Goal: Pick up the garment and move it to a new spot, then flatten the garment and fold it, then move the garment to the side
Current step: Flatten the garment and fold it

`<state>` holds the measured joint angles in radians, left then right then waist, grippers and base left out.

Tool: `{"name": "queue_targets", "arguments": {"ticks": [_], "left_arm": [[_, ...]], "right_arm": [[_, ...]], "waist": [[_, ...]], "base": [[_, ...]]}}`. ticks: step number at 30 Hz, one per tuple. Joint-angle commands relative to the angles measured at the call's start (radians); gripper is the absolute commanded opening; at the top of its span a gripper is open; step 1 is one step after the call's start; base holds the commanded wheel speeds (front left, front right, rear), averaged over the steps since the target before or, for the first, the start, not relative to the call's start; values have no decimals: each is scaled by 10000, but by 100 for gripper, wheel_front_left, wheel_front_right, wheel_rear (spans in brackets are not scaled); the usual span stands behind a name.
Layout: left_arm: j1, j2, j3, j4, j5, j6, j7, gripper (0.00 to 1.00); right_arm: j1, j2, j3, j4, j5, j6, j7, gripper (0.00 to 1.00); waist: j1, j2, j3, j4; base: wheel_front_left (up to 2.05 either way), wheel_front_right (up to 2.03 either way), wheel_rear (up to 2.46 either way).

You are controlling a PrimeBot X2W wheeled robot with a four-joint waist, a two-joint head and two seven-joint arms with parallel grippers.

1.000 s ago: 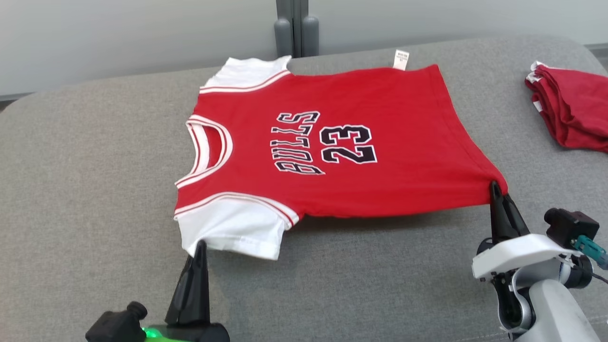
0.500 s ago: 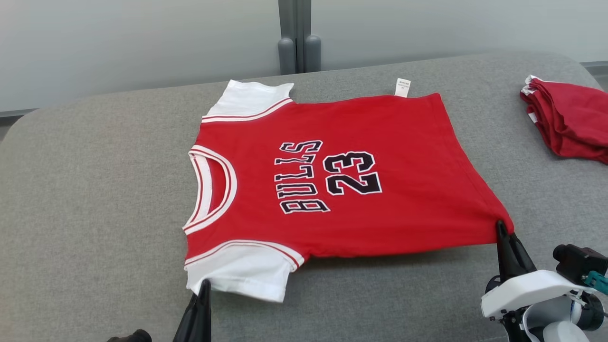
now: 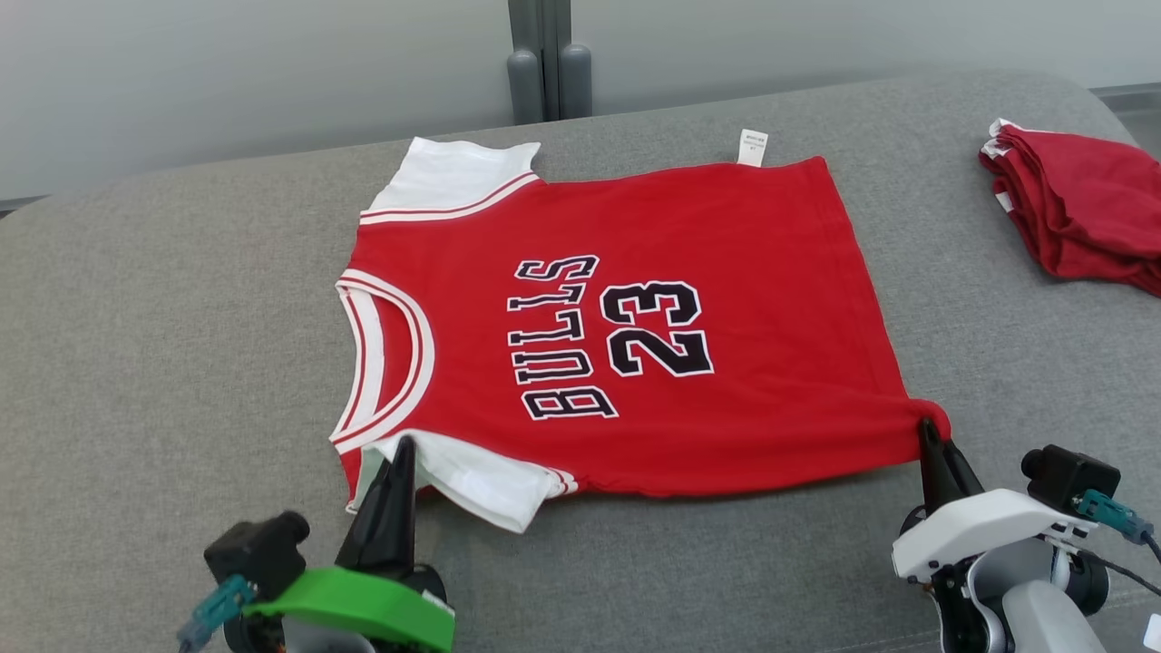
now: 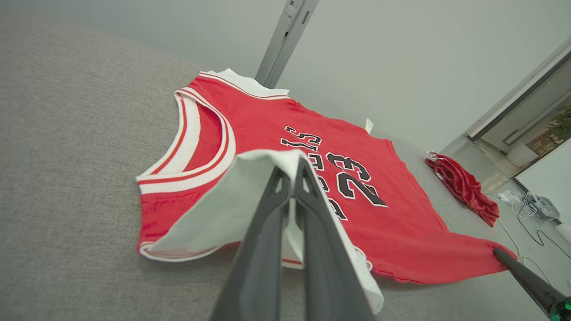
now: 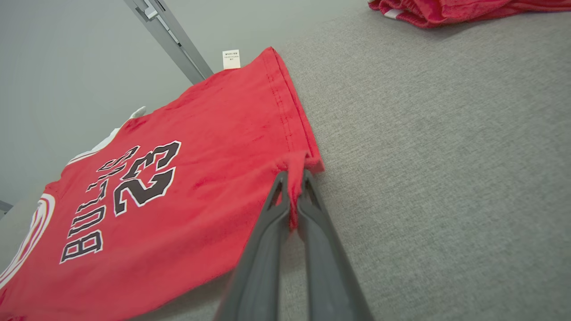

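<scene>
A red jersey with white sleeves and "BULLS 23" print, the garment (image 3: 635,308) (image 4: 276,129) (image 5: 187,178), lies spread on the grey cushioned surface, neck to the left. My left gripper (image 3: 402,446) (image 4: 292,171) is shut on the near white sleeve, which is lifted and folding back over the red body. Pinching the near hem corner at the lower right is my right gripper (image 3: 927,426) (image 5: 294,176), also shut, with the corner raised slightly off the surface. Its dark fingertip (image 4: 502,254) also shows at the hem in the left wrist view.
A second red garment (image 3: 1079,204) (image 5: 446,9) lies bunched at the far right of the grey surface (image 3: 163,345). A grey post (image 3: 540,63) stands behind the far edge against a pale wall. Cables and floor (image 4: 531,205) lie beyond the right end.
My left gripper has carried the near white sleeve up and inward, so it now folds over the red front. The right gripper keeps its hold on the hem corner. The camera has shifted.
</scene>
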<state>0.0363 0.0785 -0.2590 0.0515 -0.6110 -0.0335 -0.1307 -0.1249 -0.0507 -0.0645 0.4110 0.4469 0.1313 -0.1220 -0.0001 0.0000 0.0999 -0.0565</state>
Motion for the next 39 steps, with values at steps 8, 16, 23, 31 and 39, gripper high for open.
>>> {"name": "queue_targets", "arguments": {"ticks": [8,16,23,31,39], "left_arm": [[-2653,83,-9,2265,336,-369,-304,0],[-4364,147,88,4143,402,-547,-706,0],[-5401,129,100,5533,489,-645,-1030,0],[-6366,136,114,6842,597,-727,-1242,0],[-6968,63,95,7747,735,-798,-1341,0]], "right_arm": [[-1381,-9,-28,843,343,-14,-149,0],[-2590,-10,-114,1936,165,-12,-404,0],[-3347,-9,78,2844,235,-12,-670,0],[-4141,-9,462,3679,231,-12,-940,0],[-4845,-10,604,4564,56,-14,-1188,0]], "waist": [[1,0,418,-181],[1,0,741,-284],[1,0,981,-347],[1,0,1159,-464],[1,0,1298,-490]], "base": [[0,0,0],[0,0,0],[0,0,0],[0,0,0],[0,0,0]]}}
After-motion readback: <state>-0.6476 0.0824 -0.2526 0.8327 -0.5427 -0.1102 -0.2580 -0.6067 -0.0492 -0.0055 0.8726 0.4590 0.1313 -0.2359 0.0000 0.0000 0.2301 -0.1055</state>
